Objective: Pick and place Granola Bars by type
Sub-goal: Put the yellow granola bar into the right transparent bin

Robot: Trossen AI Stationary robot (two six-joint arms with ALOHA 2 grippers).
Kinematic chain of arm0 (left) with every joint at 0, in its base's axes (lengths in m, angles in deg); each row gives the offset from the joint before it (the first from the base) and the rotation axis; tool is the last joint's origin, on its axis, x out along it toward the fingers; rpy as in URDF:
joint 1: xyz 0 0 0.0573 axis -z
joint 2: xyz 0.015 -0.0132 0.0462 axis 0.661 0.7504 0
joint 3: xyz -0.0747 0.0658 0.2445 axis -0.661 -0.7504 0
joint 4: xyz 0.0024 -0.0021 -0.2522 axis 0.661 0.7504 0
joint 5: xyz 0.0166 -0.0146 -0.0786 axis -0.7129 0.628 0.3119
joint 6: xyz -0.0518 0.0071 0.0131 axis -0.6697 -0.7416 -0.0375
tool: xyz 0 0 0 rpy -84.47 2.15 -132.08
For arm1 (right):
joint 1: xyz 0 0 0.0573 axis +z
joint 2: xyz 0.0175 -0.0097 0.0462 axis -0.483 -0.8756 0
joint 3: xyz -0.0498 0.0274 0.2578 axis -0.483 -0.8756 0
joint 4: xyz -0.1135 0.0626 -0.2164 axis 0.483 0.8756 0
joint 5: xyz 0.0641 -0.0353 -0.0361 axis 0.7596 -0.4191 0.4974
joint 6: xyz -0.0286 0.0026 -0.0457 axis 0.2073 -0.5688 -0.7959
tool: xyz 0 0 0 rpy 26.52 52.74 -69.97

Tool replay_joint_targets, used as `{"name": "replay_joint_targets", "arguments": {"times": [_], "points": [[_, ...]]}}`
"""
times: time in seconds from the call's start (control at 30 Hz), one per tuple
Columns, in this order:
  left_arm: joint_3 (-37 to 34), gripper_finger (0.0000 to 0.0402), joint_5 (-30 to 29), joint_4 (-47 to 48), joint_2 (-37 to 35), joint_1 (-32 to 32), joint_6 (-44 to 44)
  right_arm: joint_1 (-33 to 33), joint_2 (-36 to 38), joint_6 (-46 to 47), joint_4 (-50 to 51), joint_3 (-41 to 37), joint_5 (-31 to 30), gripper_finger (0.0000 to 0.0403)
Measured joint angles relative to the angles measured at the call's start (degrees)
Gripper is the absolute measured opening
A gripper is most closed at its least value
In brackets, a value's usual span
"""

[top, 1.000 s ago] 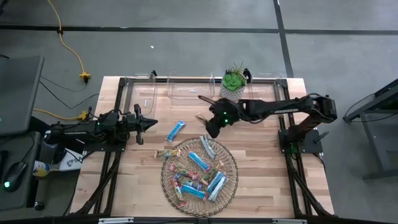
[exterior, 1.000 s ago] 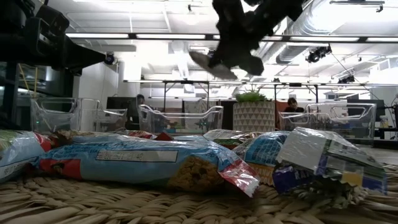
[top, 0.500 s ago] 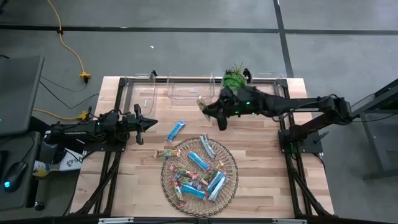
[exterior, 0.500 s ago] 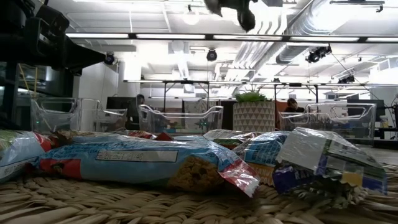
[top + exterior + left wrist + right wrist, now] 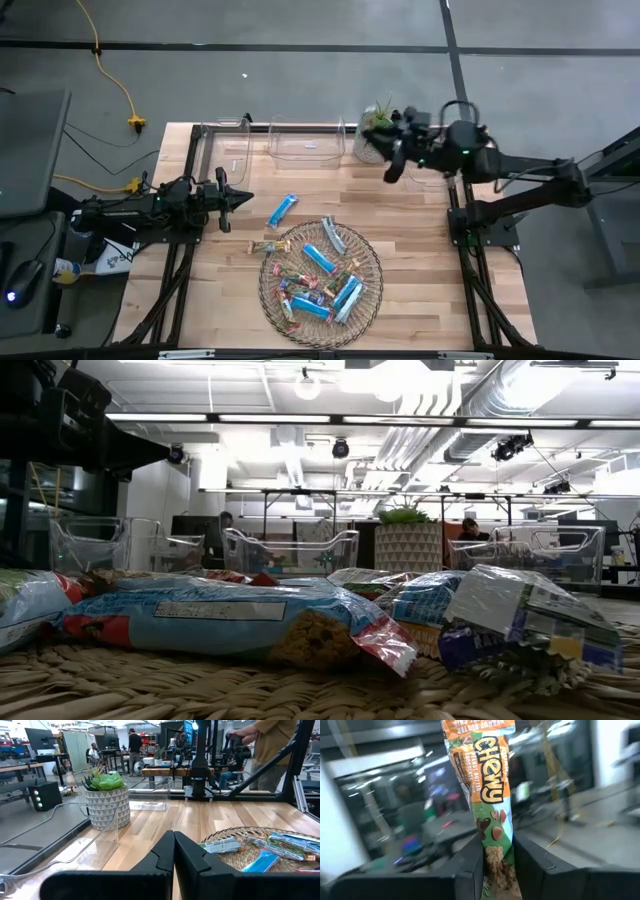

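A round woven basket (image 5: 372, 262) near the table's front holds several granola bars (image 5: 322, 262), blue-white and tan ones. A blue bar (image 5: 283, 210) and a tan bar (image 5: 268, 246) lie flat on the table by the basket's far left. My right gripper (image 5: 388, 152) hangs high over the far edge by the potted plant (image 5: 374, 128), shut on an orange-and-green bar (image 5: 487, 795). My left gripper (image 5: 243, 198) waits shut at the table's left, pointing level. My right gripper pinches the orange-and-green bar's lower end (image 5: 496, 862) between its two fingers (image 5: 470, 867). The bar stands out past the fingertips along the line of the fingers. It is lifted clear of the table and the basket.
Clear plastic bins (image 5: 305, 145) stand in a row along the far edge, with another (image 5: 226, 150) at the far left. The plant pot (image 5: 106, 807) stands between bins. Bare wood lies between the basket and the bins. People stand in the room beyond the table.
My right gripper has risen and swung from over the basket's far rim toward the table's far right, by the plant, tipping from pointing down to about level. The bar went with it. The gripper has left the low view.
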Motion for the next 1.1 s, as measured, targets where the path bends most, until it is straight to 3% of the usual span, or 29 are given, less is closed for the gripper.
{"name": "replay_joint_targets", "arguments": {"times": [0.23, 0.5, 0.63, 0.97, 1.1], "points": [[0.0, 0.0003, 0.0, 0.0, 0.0, 0.0, 0.0, 0.0, 2.5, -10.2, 3.0, 4.2, -16.0, 0.0078], [0.0, 0.0003, 0.0, 0.0, 0.0, 0.0, 0.0, 0.0, -2.2, -17.1, 22.9, 20.7, -41.5, 0.0078], [0.0, 0.0003, 0.0, 0.0, 0.0, 0.0, 0.0, -0.4, -5.8, -21.6, 29.3, 29.1, -50.7, 0.0078], [0.0, 0.0003, 0.0, 0.0, 0.0, 0.0, 0.0, -4.4, -10.5, -31.0, 29.7, 39.9, -67.6, 0.0078], [0.0, 0.0003, 0.0, 0.0, 0.0, 0.0, 0.0, -6.6, -10.5, -32.3, 29.7, 40.9, -70.2, 0.0078]]}}
